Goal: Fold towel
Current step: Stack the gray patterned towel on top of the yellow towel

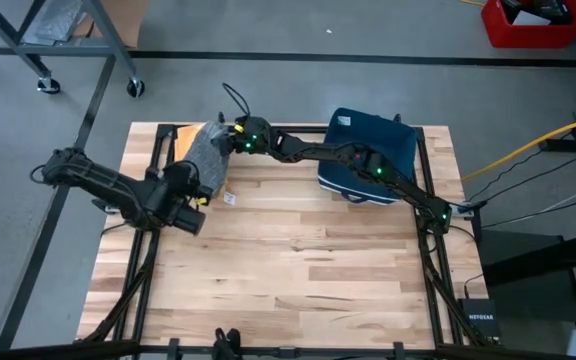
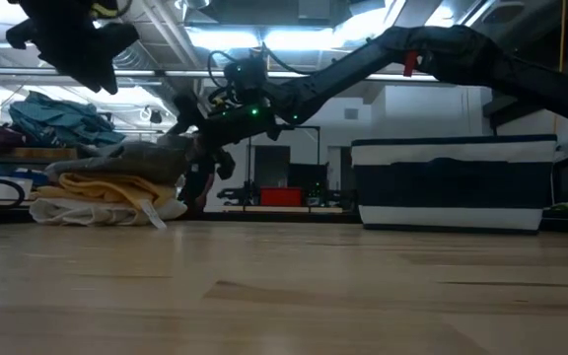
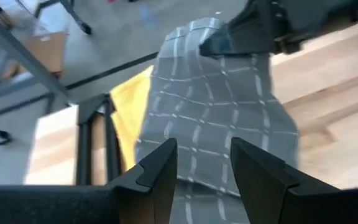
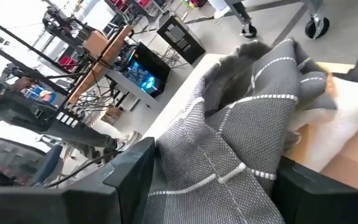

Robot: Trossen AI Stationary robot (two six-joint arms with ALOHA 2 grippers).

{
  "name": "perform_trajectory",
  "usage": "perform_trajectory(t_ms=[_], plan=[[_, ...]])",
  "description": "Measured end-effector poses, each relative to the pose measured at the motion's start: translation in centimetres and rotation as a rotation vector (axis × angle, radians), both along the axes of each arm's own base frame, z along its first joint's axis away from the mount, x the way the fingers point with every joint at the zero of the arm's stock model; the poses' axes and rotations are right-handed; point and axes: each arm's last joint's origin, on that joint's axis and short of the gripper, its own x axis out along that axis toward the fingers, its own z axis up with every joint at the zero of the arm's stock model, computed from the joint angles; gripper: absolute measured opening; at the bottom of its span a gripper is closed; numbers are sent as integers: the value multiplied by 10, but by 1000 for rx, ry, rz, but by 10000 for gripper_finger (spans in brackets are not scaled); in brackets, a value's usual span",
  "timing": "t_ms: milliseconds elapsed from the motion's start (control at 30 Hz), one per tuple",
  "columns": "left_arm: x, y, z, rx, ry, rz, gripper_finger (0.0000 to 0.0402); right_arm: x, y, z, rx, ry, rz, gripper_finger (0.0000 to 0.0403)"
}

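A grey checked towel (image 1: 206, 152) (image 3: 210, 124) lies on top of a yellow towel (image 3: 129, 106) and a white one (image 2: 87, 210), stacked at the table's far left. My right gripper (image 1: 230, 140) (image 4: 222, 180) reaches across from the right and grips the grey towel. Its fingers stand on either side of the grey towel's bunched far-right end (image 4: 247, 124). My left gripper (image 1: 194, 202) (image 3: 201, 162) hovers above the table just near-left of the stack, open, with nothing between its fingers. My right gripper holds the grey towel's bunched end (image 4: 229, 149), coming from the table's right at a shallow downward slant. The towel rests on the stack.
A dark blue bin (image 1: 373, 150) (image 2: 452, 182) stands at the far right under my right arm. A white tag (image 1: 230, 198) lies beside the stack. Bare wood stretches over the near half of the table (image 1: 298, 280).
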Motion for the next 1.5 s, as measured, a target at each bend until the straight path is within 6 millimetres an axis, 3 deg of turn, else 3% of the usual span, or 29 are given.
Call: perform_trajectory(t_ms=[267,567,733,833,1000,1200,1500], plan=[[4,27,0,23,86,102,141,1,2,2,6,-21,54,229],[21,34,-2,-22,-156,187,141,1,3,2,13,-21,85,229],[19,45,-3,5,-55,197,136,1,3,2,14,-22,93,229],[15,52,-17,-42,51,198,116,1,3,2,14,-23,93,229],[11,58,-57,-89,96,211,69,1,3,2,15,-23,93,229],[-5,58,-86,-163,160,258,10,0,1,-1,13,5,33,229],[-15,55,-127,-265,94,264,5,-2,-3,-3,-6,42,-107,229]])
